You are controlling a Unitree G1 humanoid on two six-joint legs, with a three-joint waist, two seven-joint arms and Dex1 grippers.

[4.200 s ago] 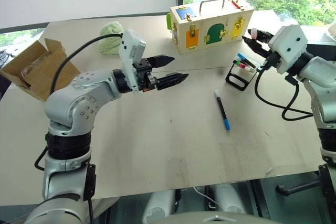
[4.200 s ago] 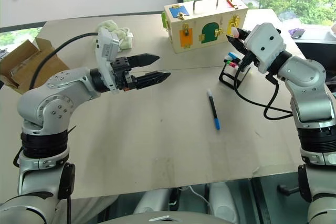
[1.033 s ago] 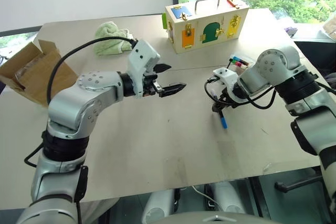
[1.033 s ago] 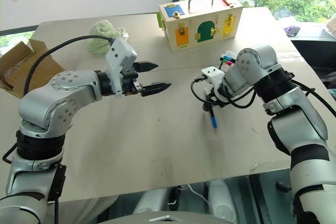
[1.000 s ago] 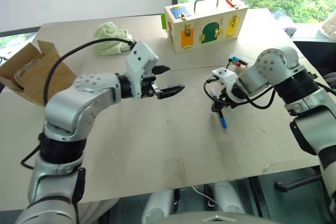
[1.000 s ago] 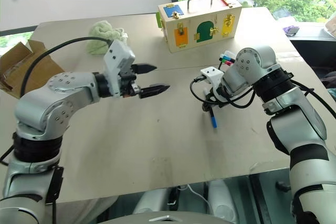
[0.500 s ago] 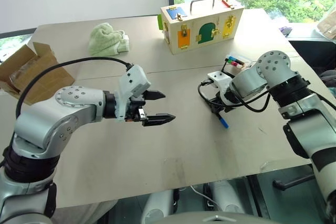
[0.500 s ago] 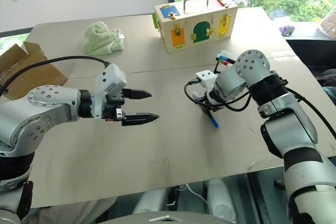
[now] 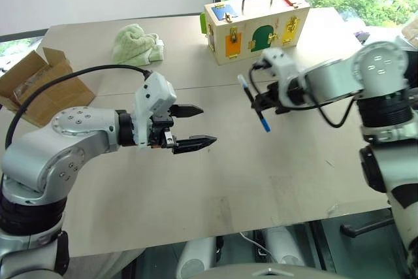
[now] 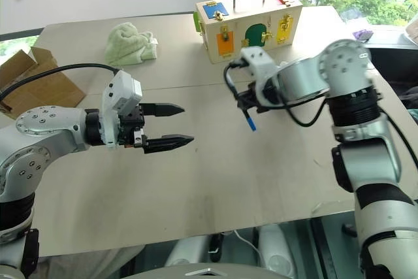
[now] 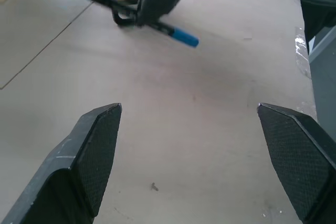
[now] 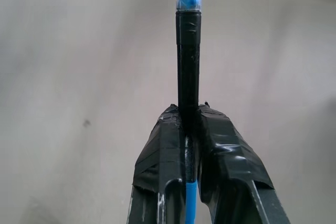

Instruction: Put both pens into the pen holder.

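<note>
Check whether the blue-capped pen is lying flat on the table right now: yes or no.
No: the right gripper is shut on the blue-capped pen, holding it tilted in the air above the table.

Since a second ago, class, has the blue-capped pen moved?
Yes. The right gripper has lifted the blue-capped pen off the table, up toward the wooden box.

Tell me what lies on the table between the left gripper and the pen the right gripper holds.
Nothing: in the left eye view, only bare table lies between the left gripper and the blue-capped pen in the right gripper.
</note>
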